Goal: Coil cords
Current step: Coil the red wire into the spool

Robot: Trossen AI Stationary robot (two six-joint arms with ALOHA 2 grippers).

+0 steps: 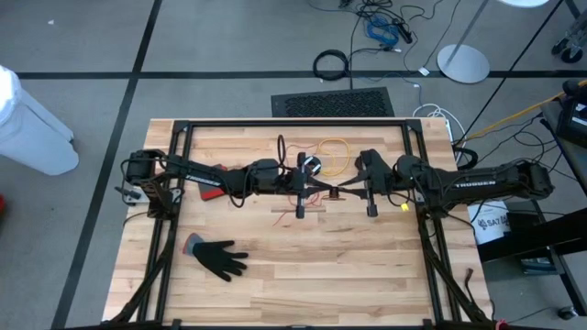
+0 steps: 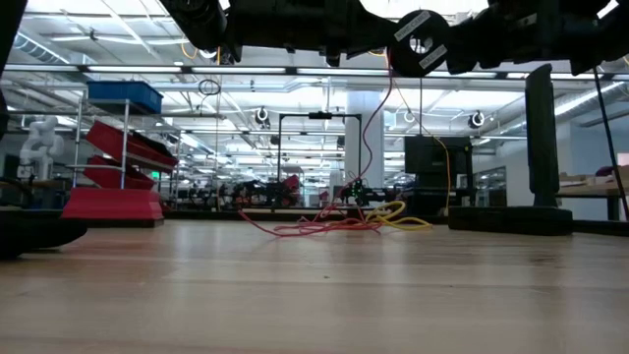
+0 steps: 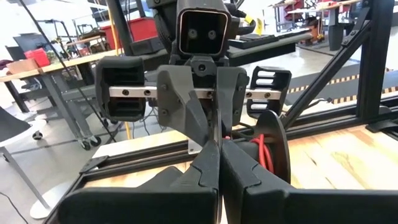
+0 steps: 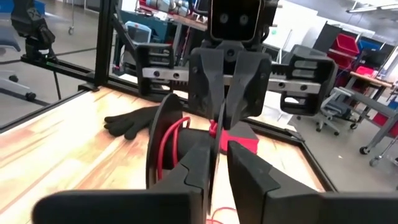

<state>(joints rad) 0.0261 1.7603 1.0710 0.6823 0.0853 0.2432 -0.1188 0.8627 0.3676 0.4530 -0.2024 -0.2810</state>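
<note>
**Spool of red cord held between grippers, mid-table**

Spool's rim (image 1: 323, 191) pinched by left gripper (image 1: 301, 181), fingers pressed together, raised over table (image 1: 303, 284) centre. Facing it nose to nose, right gripper (image 1: 369, 183), fingers slightly parted around same rim. Yellow cord (image 1: 337, 151) loose just beyond, far side. Black glove (image 1: 218, 257) near-left.

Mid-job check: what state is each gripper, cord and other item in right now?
left gripper: shut, raised over the table's middle, tip to tip with the right gripper.
right gripper: raised, facing the left one.
spool: on edge between the fingertips, red cord wound on it.
red cord: partly wound, rest loose on the table.
yellow cord: loose, uncoiled.
black glove: lying flat, untouched.
</note>
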